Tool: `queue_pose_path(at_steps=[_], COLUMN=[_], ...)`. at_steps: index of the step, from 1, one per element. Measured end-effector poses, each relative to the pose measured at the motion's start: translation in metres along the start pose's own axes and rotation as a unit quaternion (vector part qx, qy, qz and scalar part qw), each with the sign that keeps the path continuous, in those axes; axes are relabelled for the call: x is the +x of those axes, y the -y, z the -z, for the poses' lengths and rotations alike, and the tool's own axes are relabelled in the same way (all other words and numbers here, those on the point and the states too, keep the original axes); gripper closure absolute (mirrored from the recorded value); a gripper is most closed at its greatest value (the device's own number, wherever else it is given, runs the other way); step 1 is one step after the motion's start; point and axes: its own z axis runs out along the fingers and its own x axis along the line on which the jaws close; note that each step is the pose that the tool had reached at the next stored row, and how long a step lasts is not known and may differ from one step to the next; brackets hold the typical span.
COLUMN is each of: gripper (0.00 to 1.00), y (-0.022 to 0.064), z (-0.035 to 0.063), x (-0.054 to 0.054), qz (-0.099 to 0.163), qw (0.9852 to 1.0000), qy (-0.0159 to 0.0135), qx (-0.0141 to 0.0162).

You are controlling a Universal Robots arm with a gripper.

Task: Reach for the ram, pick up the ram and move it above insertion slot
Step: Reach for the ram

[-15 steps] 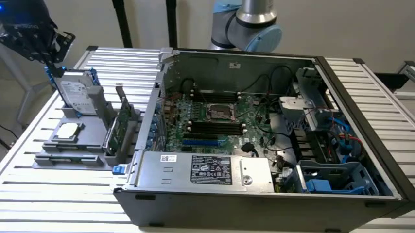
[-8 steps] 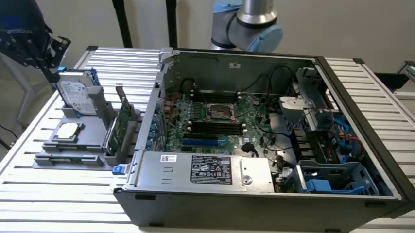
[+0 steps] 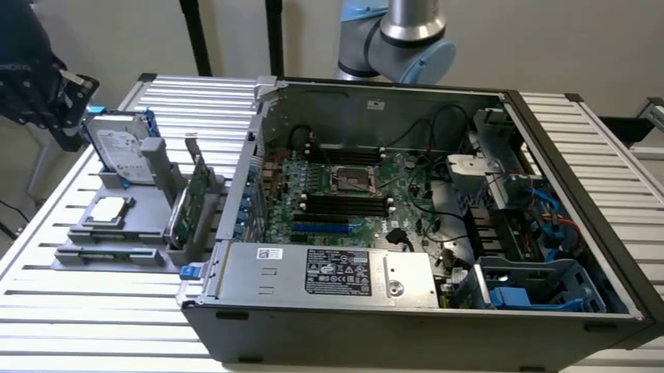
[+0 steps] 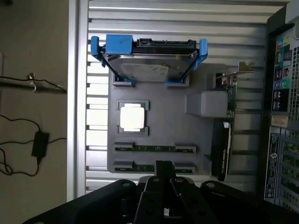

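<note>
- Grey holder tray (image 4: 159,133) lies straight below the gripper (image 4: 164,164). The black fingertips cover the middle of the nearest slot row, so the centre of the ram (image 4: 135,166) is hidden and only its ends are visible.
- Second ram stick (image 4: 154,148) sits in the parallel slot just past the first. It is unobstructed, but the chips along its thin green edge are hard to make out.
- In the exterior view the gripper (image 3: 52,93) is cut off by the frame edge. It is dark on dark, so finger detail is unreadable.
- Fingers are clenched together with nothing between them. The gripper hangs above the tray, apart from the ram.
- Farther out from the fingertips: CPU (image 4: 132,116), then the hard drive (image 4: 149,65) in blue rails.
- Expansion card (image 4: 225,126) stands on edge at the tray side, between gripper and open PC case (image 3: 415,202).
- Arm joint (image 3: 410,31) is behind the case and the arm is cut off above it. The tool points down at the tray.
</note>
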Motion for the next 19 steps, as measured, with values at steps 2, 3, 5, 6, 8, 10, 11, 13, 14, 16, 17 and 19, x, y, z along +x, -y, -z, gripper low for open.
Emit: queue_pose_path(at_steps=[2,3,5,6,8,10,11,13,14,16,17,19], gripper=[0.89,0.89,0.89,0.89,0.89,0.89,0.89,0.89,0.89,0.89,0.89,0.89], y=[0.0089,0.0134,0.0199,0.0206,0.0207,0.0207,0.0207,0.0207,0.0207,0.0207,0.0207,0.0207], z=[0.0004,0.0006,0.0007,0.0007,0.0006,0.0005,0.0004,0.0004,0.0003,0.0003,0.0003,0.0002], x=[0.000,0.000,-0.001,-0.002,-0.003,-0.003,-0.003,-0.003,-0.003,-0.003,-0.003,-0.003], qz=[0.000,0.000,0.000,0.001,0.011,0.029,0.038,0.056,0.065,0.083,0.092,0.111], qw=[1.0000,1.0000,1.0000,1.0000,0.9999,0.9996,0.9993,0.9984,0.9979,0.9966,0.9957,0.9939], qy=[0.0000,0.0000,0.0000,0.0000,-0.0004,-0.0011,-0.0014,-0.0022,-0.0025,-0.0032,-0.0036,-0.0042], qx=[0.0000,0.0000,0.0000,0.0000,0.0000,0.0000,0.0000,0.0000,0.0001,0.0000,0.0001,0.0001])
